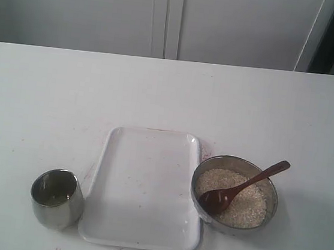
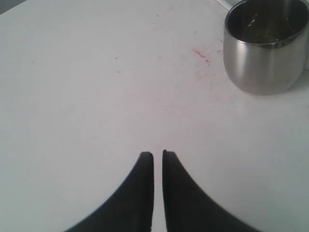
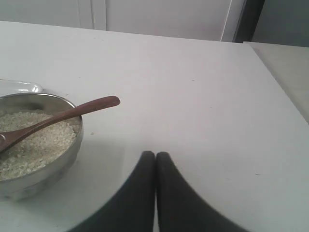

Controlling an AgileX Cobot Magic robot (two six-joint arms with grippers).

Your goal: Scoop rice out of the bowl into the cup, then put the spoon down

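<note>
The steel bowl (image 1: 269,210) sits at the front right of the table, filled with pale rice (image 1: 248,206). The dark wooden spoon (image 1: 241,188) lies in it, scoop in the grains, handle over the far right rim. The small steel cup (image 1: 56,198) stands at the front left. Neither arm shows in the exterior view. My left gripper (image 2: 158,154) is slightly open and empty over bare table, apart from the cup (image 2: 265,46). My right gripper (image 3: 155,155) is shut and empty, beside the bowl (image 3: 48,159) and short of the spoon handle (image 3: 77,111).
A white rectangular tray (image 1: 145,186) lies between cup and bowl. White cabinet doors (image 1: 167,16) stand behind the table. The table's right edge (image 3: 277,82) runs near the right gripper. Faint red marks (image 2: 200,54) stain the surface by the cup.
</note>
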